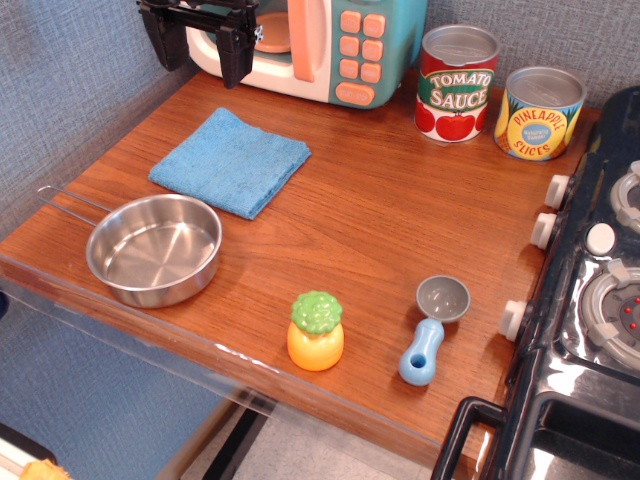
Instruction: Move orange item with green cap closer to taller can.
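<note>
The orange item with green cap [316, 332] stands upright near the front edge of the wooden table, left of a blue-handled grey scoop. The taller can [457, 83], red with a "Tomato Sauce" label and grey lid, stands at the back right. My gripper [201, 42] is black, at the far back left in front of the toy microwave, well above the table. Its two fingers hang apart with nothing between them. It is far from both the orange item and the can.
A shorter yellow "Pineapple Slices" can [539, 113] stands right of the tall can. A toy microwave [320, 45] sits at the back. A blue cloth [231, 161], a steel pan [155, 249] and the scoop [433, 328] lie on the table [380, 210]. A black toy stove [600, 300] borders the right.
</note>
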`<state>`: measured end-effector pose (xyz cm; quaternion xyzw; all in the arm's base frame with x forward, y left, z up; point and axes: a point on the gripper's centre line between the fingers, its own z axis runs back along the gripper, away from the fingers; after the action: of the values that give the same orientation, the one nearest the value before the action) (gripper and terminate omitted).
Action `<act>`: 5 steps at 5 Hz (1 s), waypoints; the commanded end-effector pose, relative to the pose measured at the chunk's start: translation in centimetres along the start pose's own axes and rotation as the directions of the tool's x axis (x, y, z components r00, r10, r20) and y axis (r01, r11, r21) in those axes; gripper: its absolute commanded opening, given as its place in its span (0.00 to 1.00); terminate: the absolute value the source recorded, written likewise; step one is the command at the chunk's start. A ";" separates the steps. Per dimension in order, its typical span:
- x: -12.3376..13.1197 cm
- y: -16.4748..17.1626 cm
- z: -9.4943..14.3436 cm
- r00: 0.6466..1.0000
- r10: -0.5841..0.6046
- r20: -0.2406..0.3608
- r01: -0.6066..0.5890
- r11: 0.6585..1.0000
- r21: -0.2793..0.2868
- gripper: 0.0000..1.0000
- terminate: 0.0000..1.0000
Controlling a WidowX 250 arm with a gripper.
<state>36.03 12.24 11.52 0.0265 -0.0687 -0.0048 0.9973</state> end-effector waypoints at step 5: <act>-9.9 -13.4 2.2 0.876 -0.482 0.015 0.482 0.872 -0.087 1.00 0.00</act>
<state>25.68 -1.90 10.24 -0.0054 -0.0317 -0.2551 0.9664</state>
